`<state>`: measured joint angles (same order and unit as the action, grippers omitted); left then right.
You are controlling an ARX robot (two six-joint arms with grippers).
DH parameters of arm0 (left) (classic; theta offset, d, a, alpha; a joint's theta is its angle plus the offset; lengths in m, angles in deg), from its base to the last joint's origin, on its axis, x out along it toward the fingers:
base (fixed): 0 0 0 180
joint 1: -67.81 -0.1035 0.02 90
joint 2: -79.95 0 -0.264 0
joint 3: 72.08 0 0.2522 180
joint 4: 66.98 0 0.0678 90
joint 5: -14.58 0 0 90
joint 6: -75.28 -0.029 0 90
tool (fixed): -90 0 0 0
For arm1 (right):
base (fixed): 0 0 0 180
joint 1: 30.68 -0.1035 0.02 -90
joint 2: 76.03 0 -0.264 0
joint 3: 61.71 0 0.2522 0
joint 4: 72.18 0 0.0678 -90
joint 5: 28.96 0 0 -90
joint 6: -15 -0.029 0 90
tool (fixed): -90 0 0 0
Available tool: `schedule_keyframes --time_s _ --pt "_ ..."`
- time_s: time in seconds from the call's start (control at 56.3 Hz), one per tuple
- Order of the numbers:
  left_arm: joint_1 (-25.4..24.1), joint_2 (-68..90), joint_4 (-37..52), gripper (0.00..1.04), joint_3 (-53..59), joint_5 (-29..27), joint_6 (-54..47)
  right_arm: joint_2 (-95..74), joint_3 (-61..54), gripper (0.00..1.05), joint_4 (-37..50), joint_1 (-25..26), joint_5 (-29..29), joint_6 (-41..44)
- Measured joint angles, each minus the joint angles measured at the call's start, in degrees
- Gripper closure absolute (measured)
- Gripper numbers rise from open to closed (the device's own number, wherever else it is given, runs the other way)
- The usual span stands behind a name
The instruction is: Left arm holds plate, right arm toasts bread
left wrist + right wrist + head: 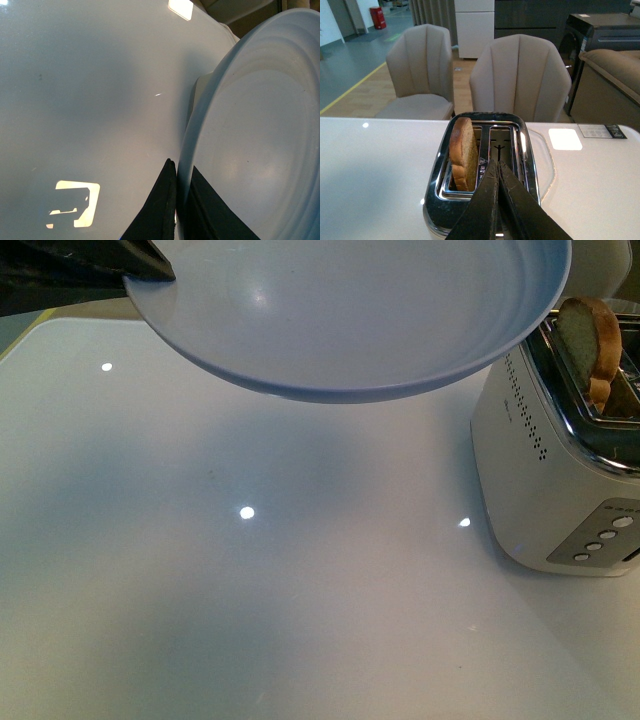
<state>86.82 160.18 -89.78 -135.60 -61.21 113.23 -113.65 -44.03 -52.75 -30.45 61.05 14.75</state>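
Note:
The pale blue-grey plate (350, 315) hangs in the air above the white table, tilted, at the top of the front view. My left gripper (176, 165) is shut on its rim; its black tip shows at the plate's left edge (150, 265). The plate fills the right of the left wrist view (260, 135). The bread slice (462, 152) stands upright in one slot of the toaster (485, 170), sticking out above it; it also shows in the front view (590, 345). My right gripper (498, 164) is shut and empty, held level, high and back from the toaster.
The white toaster (545, 460) stands at the table's right, with round buttons on its end (600, 535). The glossy white table (250, 570) lies below the plate. Two beige chairs (520, 75) stand beyond the table's far edge.

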Motion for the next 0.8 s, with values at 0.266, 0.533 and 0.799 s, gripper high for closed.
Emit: schedule_keyframes --time_s 0.266,0.533,0.799 --pt "0.44 -0.09 0.0 1.02 0.02 -0.35 0.0 8.46 -2.91 1.03 -4.5 -0.02 -0.04 0.04" --pt "0.48 -0.35 0.0 1.02 0.15 -0.39 -0.04 17.16 -2.91 1.03 -12.72 -0.02 -0.02 0.07" --pt "0.5 -0.92 0.0 1.02 0.42 -0.35 -0.17 23.71 -2.91 1.03 -19.26 -0.02 -0.02 0.07"
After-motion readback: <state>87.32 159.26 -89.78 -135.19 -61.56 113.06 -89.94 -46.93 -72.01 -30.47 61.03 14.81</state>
